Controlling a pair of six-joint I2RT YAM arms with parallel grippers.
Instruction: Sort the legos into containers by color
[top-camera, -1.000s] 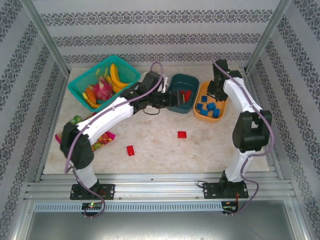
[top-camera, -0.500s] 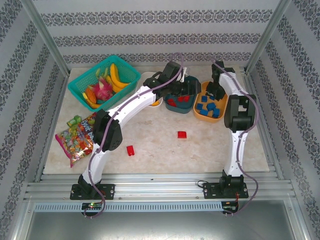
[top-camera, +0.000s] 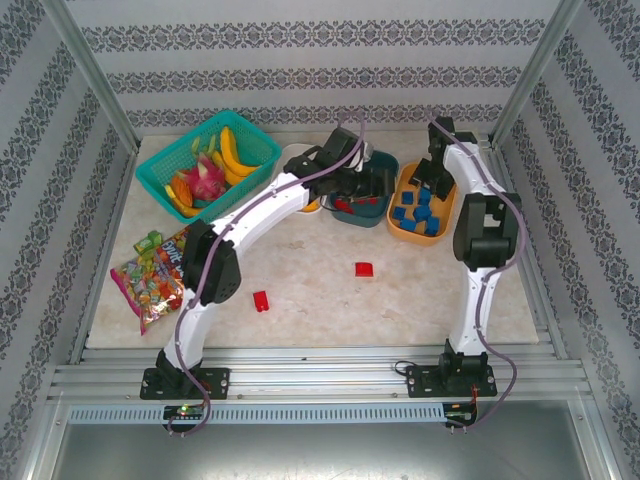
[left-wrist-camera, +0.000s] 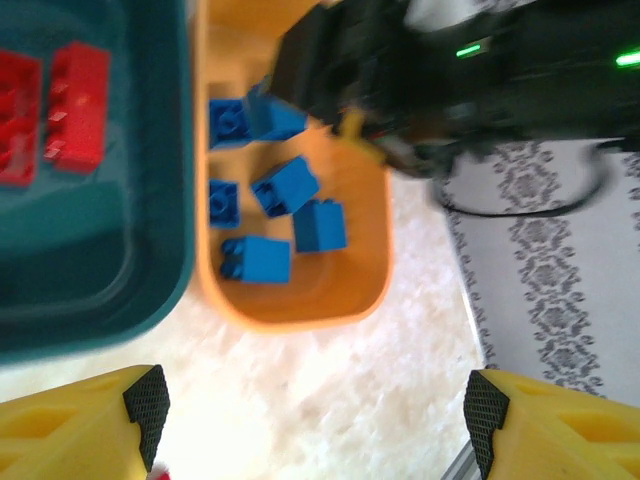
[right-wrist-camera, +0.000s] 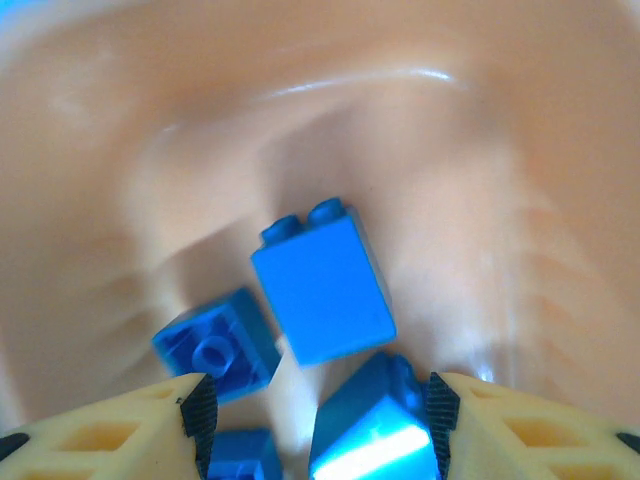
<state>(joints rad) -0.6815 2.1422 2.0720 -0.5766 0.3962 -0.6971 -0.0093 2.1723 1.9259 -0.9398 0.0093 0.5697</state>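
Note:
My right gripper (top-camera: 428, 172) hangs over the back of the orange container (top-camera: 415, 236), its jaws open. In the right wrist view a blue lego (right-wrist-camera: 375, 430) sits between the fingers (right-wrist-camera: 318, 415), against the right pad and clear of the left one. More blue legos (right-wrist-camera: 320, 290) lie on the orange floor (right-wrist-camera: 400, 120). My left gripper (top-camera: 375, 180) is over the dark teal container (top-camera: 360, 222), which holds red legos (left-wrist-camera: 75, 100). Its jaws (left-wrist-camera: 315, 400) stand wide open with nothing between them. Two red legos (top-camera: 364, 269) (top-camera: 261, 300) lie on the table.
A white container (top-camera: 292, 155) is partly hidden behind my left arm. A turquoise basket (top-camera: 160, 170) of toy fruit stands at the back left. Snack packets (top-camera: 150, 280) lie near the left edge. Framed walls close in the table.
My right gripper's jaws have parted over the orange container, loosening the blue lego. My left arm has shifted slightly right over the teal container and is still moving.

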